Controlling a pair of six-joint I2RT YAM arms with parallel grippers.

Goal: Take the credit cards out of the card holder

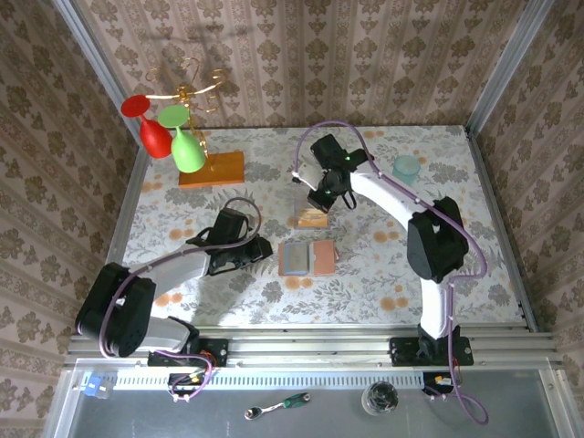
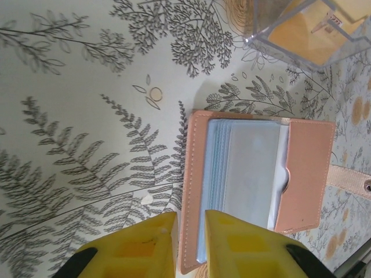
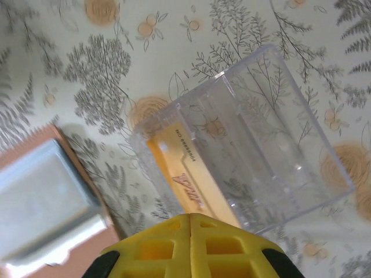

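- The table (image 1: 365, 283) has the card holder (image 1: 306, 258) at its middle, lying open and flat with an arm on either side of it.
- The clear plastic box (image 3: 261, 145) sits just beyond the holder's far edge, apart from it. One of the credit cards (image 3: 185, 179), orange-tan, lies inside. I judge the task part done, in the pause between one card and the next.
- The holder's grey-blue pockets (image 2: 243, 174) face up inside a brown rim. Any cards left to take would be in there.
- The left gripper (image 2: 190, 225) stands over the holder's left rim, jaws a narrow slit apart, with the rim running through the gap. It does not yet clamp the leather or press on it.
- The right gripper (image 3: 190, 223) hangs over the box, just beyond the holder. Its fingers are pressed together with nothing between them.
- Next move, as I judge it: the right arm goes to the holder, opens, and catches a thin card edge at a pocket mouth while the left holds the holder down.
- Hard to make out:
  - The pockets are layered and cloudy, so how many cards remain, and their colours, cannot be told.
  - The left fingers hide the holder's near end.
  - The print on the orange-tan card can be read only in part.
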